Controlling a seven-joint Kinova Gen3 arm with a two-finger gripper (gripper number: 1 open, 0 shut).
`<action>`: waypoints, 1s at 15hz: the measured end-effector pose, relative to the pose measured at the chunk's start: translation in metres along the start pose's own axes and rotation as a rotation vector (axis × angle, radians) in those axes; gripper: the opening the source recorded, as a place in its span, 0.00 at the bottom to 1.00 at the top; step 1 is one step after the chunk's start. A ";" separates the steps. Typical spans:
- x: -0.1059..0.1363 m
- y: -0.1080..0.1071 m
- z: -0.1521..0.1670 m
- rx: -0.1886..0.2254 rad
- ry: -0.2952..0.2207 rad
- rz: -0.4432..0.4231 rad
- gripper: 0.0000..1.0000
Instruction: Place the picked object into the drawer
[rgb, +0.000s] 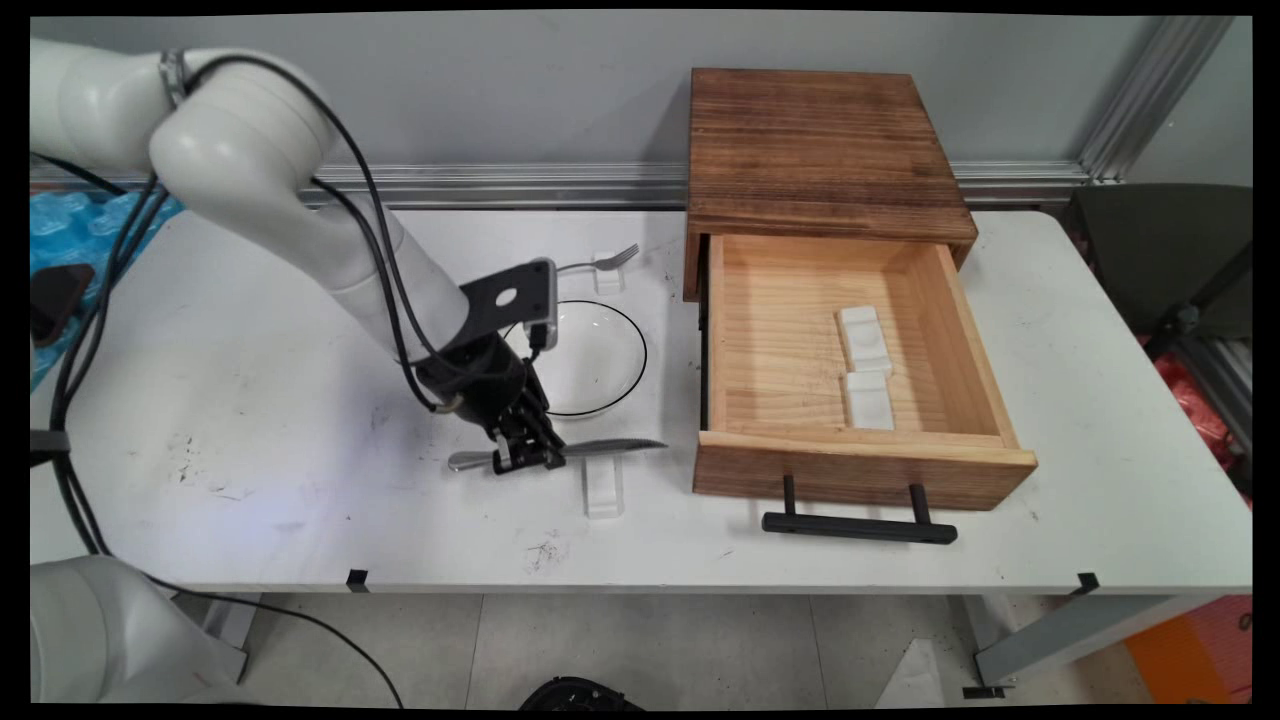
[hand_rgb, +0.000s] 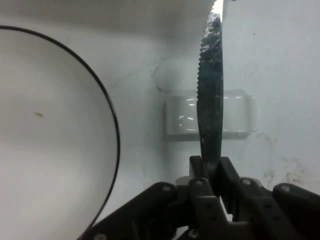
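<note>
Pincer (rgb: 527, 458): I saw it clamped on the knife (rgb: 600, 450) mid-length.
Knife: was held above white rest (hand_rgb: 210, 114) just beyond fingertips.
Plate (rgb: 590, 358): beside pincer.
Drawer (rgb: 860, 450): open, well apart, holding two rests.
Fork (rgb: 600, 262): past plate, untouched.

Hand (rgb: 527, 455) sits low at centre frame, clamped on a knife (rgb: 600, 449) held left-right. Tight there: glass plate (rgb: 610, 340) just above, small white rest (rgb: 604, 490) under the blade and just below. Fork (rgb: 600, 261) on a second white rest (rgb: 607, 272) at upper centre. Right of centre is blocked by the wooden box (rgb: 820, 150) and its open drawer (rgb: 985, 380), black handle (rgb: 858, 527) jutting toward the bottom edge. Two white blocks (rgb: 865, 365) sit inside the drawer, the floor to their left probably free. Bare surface (rgb: 230, 400) across left frame and far right.
</note>
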 end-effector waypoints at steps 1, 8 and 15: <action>0.003 -0.001 -0.007 0.000 -0.007 0.004 0.00; 0.028 -0.013 -0.051 0.006 -0.048 0.042 0.00; 0.085 -0.026 -0.075 0.026 -0.017 0.075 0.00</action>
